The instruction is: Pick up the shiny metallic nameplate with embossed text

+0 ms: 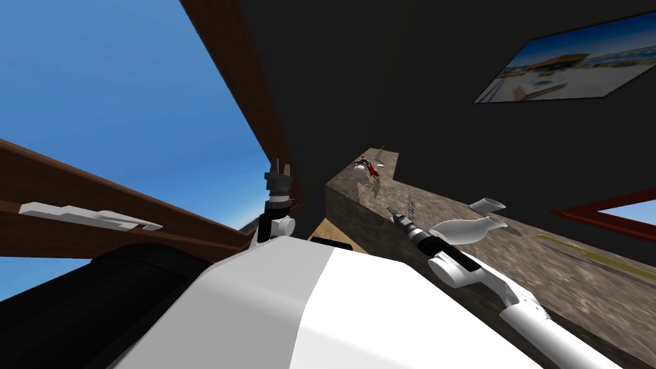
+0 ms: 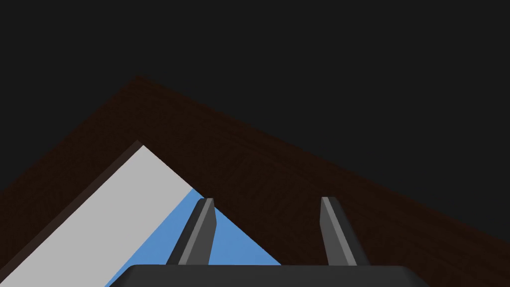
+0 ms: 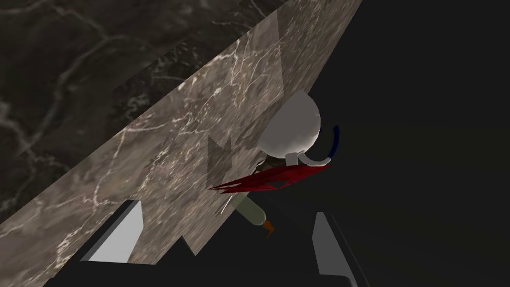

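The right gripper [image 1: 391, 210] is held wide open above the marble counter [image 1: 564, 282], and nothing is gripped or touched by its fingers. A thin grey speckled piece [image 1: 410, 206] (possibly the nameplate; it cannot be told for sure) is seen on the counter just beside the fingertips. The left gripper [image 1: 279, 164], likewise open and empty, is raised beside the brown window frame [image 1: 256, 115].

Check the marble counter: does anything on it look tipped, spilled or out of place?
Yes. A white vase near the right end effector seems to lie on its side on the counter instead of standing upright. Nothing looks spilled around it.
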Robot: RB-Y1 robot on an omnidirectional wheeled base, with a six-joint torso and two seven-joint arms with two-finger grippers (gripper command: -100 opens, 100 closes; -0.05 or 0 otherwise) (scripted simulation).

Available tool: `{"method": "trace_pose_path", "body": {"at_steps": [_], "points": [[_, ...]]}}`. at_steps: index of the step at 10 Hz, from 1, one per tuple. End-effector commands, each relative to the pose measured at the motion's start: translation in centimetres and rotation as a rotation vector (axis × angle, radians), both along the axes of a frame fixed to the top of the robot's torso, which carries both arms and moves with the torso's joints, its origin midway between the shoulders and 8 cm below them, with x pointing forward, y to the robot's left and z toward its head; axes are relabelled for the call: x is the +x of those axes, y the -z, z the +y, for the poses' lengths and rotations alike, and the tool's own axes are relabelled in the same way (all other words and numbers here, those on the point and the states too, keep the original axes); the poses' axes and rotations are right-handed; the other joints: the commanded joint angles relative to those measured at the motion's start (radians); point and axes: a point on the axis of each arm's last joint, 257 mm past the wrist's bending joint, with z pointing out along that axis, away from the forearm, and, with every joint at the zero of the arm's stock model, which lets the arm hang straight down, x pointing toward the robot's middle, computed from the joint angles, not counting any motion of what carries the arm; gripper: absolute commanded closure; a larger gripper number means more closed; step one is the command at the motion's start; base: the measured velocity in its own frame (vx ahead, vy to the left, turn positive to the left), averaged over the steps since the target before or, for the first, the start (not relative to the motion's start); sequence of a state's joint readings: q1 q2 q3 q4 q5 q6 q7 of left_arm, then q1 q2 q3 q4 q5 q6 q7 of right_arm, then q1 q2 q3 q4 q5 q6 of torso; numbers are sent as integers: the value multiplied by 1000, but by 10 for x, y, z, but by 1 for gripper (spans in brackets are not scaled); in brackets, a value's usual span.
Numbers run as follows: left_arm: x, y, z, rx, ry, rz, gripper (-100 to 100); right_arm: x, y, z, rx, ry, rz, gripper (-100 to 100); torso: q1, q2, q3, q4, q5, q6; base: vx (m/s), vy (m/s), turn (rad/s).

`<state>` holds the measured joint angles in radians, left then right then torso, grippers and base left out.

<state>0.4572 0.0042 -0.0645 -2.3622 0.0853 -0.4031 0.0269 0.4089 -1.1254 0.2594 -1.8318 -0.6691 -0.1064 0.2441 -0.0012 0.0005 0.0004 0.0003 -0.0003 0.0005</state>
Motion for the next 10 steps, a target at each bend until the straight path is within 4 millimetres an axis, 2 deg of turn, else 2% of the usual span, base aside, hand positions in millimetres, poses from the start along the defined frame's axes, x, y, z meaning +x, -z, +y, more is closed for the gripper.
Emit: {"method": "trace_pose_path", "body": {"at_steps": [1,2,3,4,5,6,7,8,9,10], "points": [[0,0,0,0,0,0,0,-6,12,-19,-44,16,68,-100,0,0,0,0,0,0,-17,-7,158],[0,0,0,0,0,0,0,-5,10,-24,-67,9,73,-100,0,0,0,0,0,0,-13,-12,65],[0,0,0,0,0,0,0,-10,20,-41,-103,26,129,-100,0,0,0,0,0,0,-10,-14,150],[0,0,0,0,0,0,0,-10,19,-45,-119,22,134,-100,0,0,0,0,0,0,-6,-19,72],[0,0,0,0,0,0,0,-17,29,-64,-159,41,193,-100,-1,0,0,0,0,0,-4,-16,118],[0,0,0,0,0,0,0,-16,27,-66,-169,38,194,-100,-1,-1,0,0,0,0,-6,-20,70],[0,0,0,0,0,0,0,-23,34,-87,-214,56,252,-100,-1,-1,0,0,0,0,-9,-23,162],[0,0,0,0,0,0,0,-23,34,-88,-217,55,252,-100,-1,-1,0,0,0,0,-2,-25,71],[0,0,0,0,0,0,0,-31,39,-109,-263,74,309,-100,-1,-1,0,0,0,0,1,-30,118],[0,0,0,0,0,0,0,-31,39,-109,-263,74,309,-100,-1,-1,-1,0,0,0,3,-26,77]]}}
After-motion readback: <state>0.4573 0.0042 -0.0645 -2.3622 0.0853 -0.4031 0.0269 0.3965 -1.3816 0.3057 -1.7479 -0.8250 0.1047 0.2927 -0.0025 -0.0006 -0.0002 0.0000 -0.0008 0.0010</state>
